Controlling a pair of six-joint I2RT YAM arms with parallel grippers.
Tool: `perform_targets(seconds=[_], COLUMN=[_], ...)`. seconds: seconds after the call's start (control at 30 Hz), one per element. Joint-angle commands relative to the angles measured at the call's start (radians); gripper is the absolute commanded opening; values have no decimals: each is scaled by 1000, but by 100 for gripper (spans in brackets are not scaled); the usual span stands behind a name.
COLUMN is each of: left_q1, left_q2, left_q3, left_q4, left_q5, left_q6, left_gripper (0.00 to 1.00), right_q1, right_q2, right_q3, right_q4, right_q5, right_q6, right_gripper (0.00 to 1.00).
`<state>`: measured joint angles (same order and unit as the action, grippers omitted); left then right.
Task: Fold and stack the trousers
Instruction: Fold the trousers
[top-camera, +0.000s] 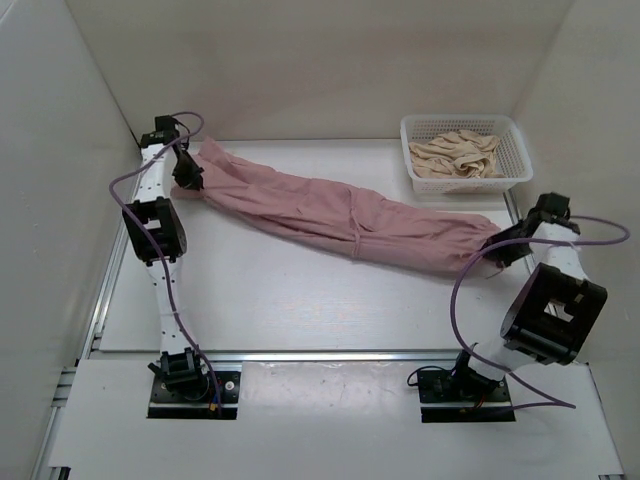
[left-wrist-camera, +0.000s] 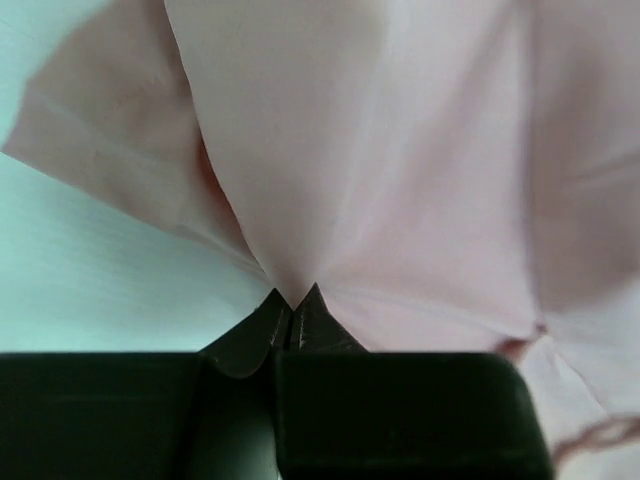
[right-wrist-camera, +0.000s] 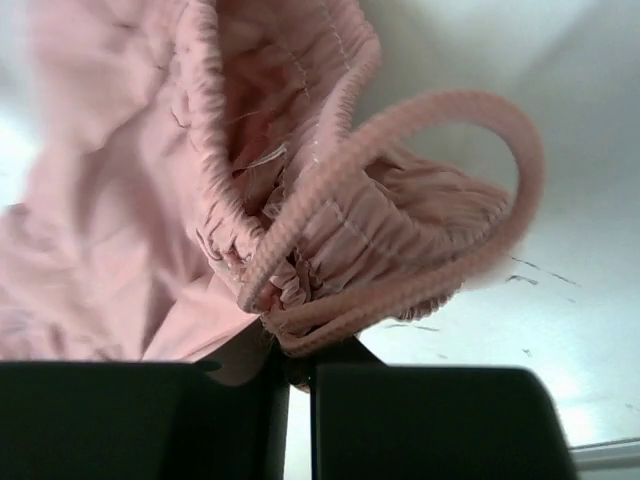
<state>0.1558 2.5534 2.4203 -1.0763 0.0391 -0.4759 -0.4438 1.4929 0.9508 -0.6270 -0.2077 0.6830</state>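
Note:
The dusty-pink trousers lie stretched out diagonally on the table, from the far left to the right side. At their far-left end my left gripper is shut on them. The left wrist view shows its tips pinching a tented fold of thin pink fabric. My right gripper is at the right end. In the right wrist view it is shut on the gathered band, and a thick pink cord loops out above the jaws.
A white mesh basket stands at the back right and holds crumpled beige cloth. White walls enclose the table on the left, back and right. A metal rail runs along the near edge.

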Motion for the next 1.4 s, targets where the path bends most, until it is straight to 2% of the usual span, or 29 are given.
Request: perform_targets(seconds=[0.0,0.1,0.27,0.37,0.47,0.53,0.57,0.6,0.63,0.67,0.7,0.73,0.77,0.83,0.87,0.97,1.0,1.07,1.17,1.2,1.27,1.3,1.37], left_q1=[56,82,114,114,123,133,133,146,159,169,180,189,189,189,189,199,199,208,208,208,208,208,218], left_q2=[-194,-255,-372,-446,-511,-571,-588,-604,-614,-640,-659,-679,-724,-765,-797,-837,-837,-837,-808,-780,-756,-733,-707], left_q3=[95,166,105,18,-156,-346,-415,-537,-585,-624,-651,-680,-681,-663,-652,-638,-638,-675,-701,-701,-713,-713,-737], left_q4=[18,18,27,36,36,45,45,45,45,45,45,55,55,55,43,30,30,30,41,41,41,41,50], left_q5=[30,71,100,27,18,-62,-108,-161,-162,-162,-151,-151,-151,-151,-151,-169,-169,-185,-205,-226,-267,-268,-254], left_q6=[-21,-44,-64,-55,-44,-44,-44,-56,-56,-56,-56,-56,-56,-46,-46,-46,-46,-55,-55,-55,-73,-73,-73], left_gripper=[10,10,10,10,10,10,10,40,60,69,72,85,87,87,69,31,12,10,11,15,60,73,88], right_q1=[-4,-16,-16,-16,-26,-44,-44,-44,-58,-68,-69,-69,-69,-53,-41,43,100,154,247,282,307,319,320], right_q2=[-5,6,-37,-103,-186,-227,-262,-273,-283,-295,-295,-295,-295,-295,-295,-295,-295,-304,-304,-304,-304,-304,-304], right_q3=[228,391,480,401,246,109,67,36,10,-29,-29,-29,1,43,66,172,219,255,292,292,301,301,290], right_q4=[-38,-66,-92,-103,-103,-103,-117,-144,-161,-162,-151,-151,-140,-119,-119,-105,-105,-115,-135,-149,-168,-177,-209], right_q5=[53,39,28,66,143,174,235,284,312,312,303,265,234,183,162,119,119,119,129,129,129,129,129], right_q6=[-4,21,58,58,58,70,85,107,116,116,93,93,78,67,67,30,30,-2,-39,-48,-75,-85,-115], right_gripper=[0,0,0,0,0,0,19,51,75,89,99,100,100,98,96,86,85,79,76,76,76,76,76])
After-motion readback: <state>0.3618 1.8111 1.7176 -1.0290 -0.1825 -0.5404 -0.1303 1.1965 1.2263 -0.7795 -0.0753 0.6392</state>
